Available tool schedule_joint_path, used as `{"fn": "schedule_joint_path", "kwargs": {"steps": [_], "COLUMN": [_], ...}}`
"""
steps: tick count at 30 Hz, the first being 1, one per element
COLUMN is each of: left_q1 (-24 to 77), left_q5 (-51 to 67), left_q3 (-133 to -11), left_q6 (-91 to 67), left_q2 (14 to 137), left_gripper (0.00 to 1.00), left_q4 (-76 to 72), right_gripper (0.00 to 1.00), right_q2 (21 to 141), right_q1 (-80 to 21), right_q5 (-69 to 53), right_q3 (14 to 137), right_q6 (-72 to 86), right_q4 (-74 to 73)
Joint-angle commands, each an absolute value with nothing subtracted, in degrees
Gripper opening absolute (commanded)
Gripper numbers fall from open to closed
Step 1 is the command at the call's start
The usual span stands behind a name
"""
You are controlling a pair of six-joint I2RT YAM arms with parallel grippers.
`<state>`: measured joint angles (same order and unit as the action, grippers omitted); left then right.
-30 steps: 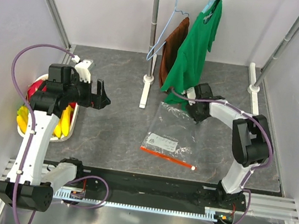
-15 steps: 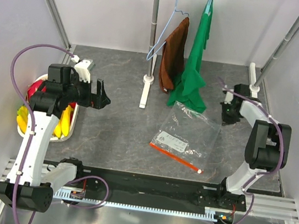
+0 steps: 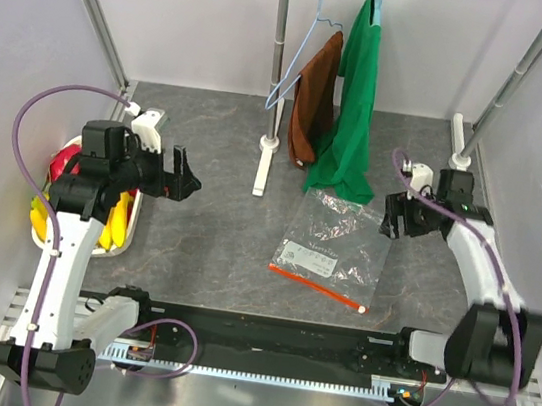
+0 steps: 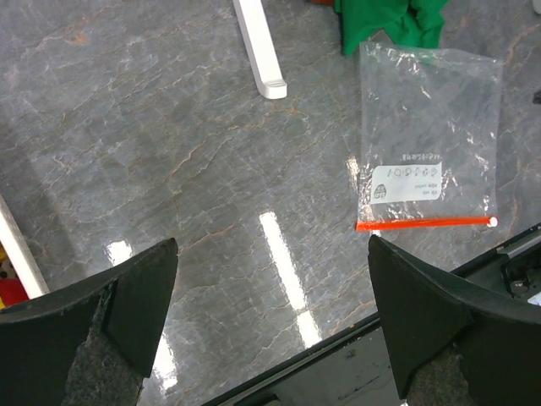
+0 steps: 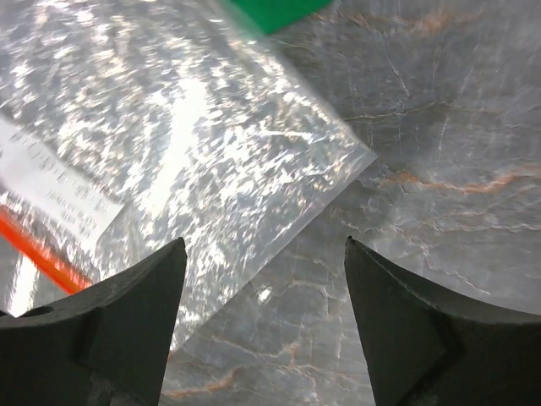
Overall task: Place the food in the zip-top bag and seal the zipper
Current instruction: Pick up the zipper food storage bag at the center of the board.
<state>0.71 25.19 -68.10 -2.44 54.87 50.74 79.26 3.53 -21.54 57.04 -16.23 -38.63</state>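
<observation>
The clear zip-top bag point(image 3: 334, 244) lies flat on the grey table right of centre, its red-orange zipper point(image 3: 318, 287) along the near edge ending in a white slider point(image 3: 363, 308). It also shows in the left wrist view point(image 4: 427, 135) and the right wrist view point(image 5: 161, 127). The food point(image 3: 47, 217), yellow banana with red and green pieces, sits in a white tray point(image 3: 113, 250) at the left edge. My left gripper point(image 3: 180, 175) is open and empty, held above the table right of the tray. My right gripper point(image 3: 395, 220) is open and empty just above the bag's right far corner.
A clothes rack foot point(image 3: 265, 167) stands at the back centre, with a brown cloth point(image 3: 315, 98) and a green shirt point(image 3: 355, 104) hanging; the shirt's hem point(image 3: 340, 180) reaches the bag's far edge. A rack post base point(image 3: 459, 144) is at the back right.
My right arm swung from the bag's far edge out to the right, then came back to the bag's right edge. The bag shifted right. The green shirt swung straight. The left arm barely moved.
</observation>
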Motion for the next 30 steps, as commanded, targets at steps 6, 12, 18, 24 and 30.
{"fn": "schedule_joint_path", "kwargs": {"steps": [6,12,18,24,30], "left_q1": [0.6,0.6,0.5,0.6,0.6], "left_q5": [30.3,29.6,28.6,28.2,27.9], "left_q3": [-64.6,-63.7,-63.0,-62.8,-62.6], "left_q6": [-5.2,-4.0,-3.6,-3.6,-3.7], "left_q2": [48.9,48.9,48.4,48.7,49.0], "left_gripper": [1.00,1.00,1.00,1.00,1.00], "left_q4": [43.6,43.6,43.4,43.5,43.6], "right_gripper": [0.88,0.82,0.78,0.72,0.64], "right_q2": [51.8,56.9,60.2,66.1,73.0], "right_q1": [-3.7,-28.4,-39.0,-45.6,-47.5], "right_q5": [-40.0,-23.8,-14.5,-8.4,-3.5], "right_q3": [45.5,40.8,35.8,35.6,37.4], "right_q6": [-42.3,-39.8,-38.3,-36.1,-31.1], "right_q4": [-43.0,-44.1,-38.2,-32.9,-26.7]}}
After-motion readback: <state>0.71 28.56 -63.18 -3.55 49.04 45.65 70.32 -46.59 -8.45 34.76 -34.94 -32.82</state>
